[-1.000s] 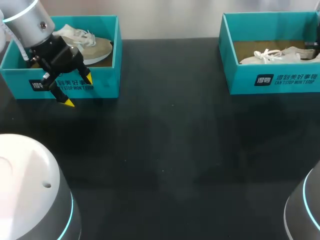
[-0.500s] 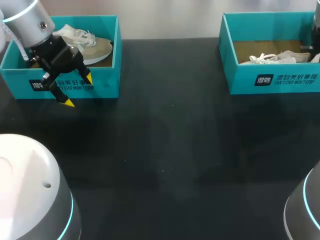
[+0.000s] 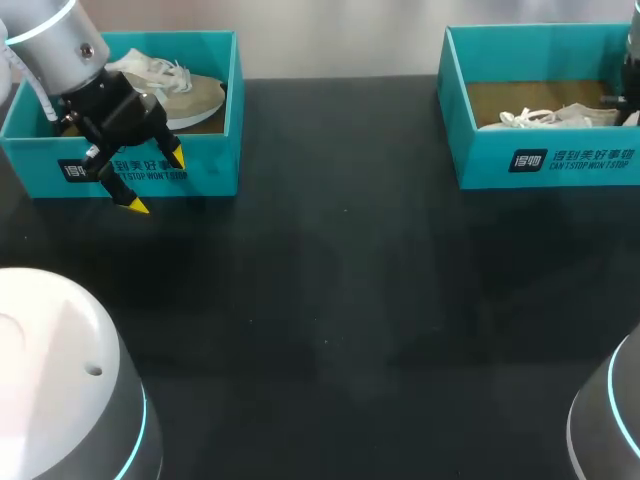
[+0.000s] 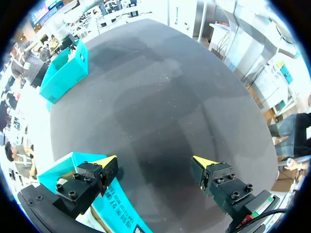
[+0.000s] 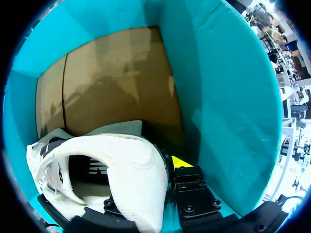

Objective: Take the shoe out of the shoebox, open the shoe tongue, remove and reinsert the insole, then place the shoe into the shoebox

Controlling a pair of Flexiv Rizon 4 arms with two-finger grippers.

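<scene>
Your right pincer (image 5: 160, 174) sits deep in the shoebox (image 5: 228, 107) at the shoe (image 5: 126, 160), likely seating it, though you cannot tell its grip, while your left pincer (image 4: 155, 162) hangs spread, clear.

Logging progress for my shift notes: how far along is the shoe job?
Nothing looks finished: the white shoe lies in the right shoebox. In hand: right arm down at its heel. Left jaws hang open, empty. Apparently left: lifting out, tongue, insole, reboxing.

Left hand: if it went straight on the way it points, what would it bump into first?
Probably the bare table, just in front of the box. The open left hand points down at it with nothing between, though the box wall is close beside it.
</scene>
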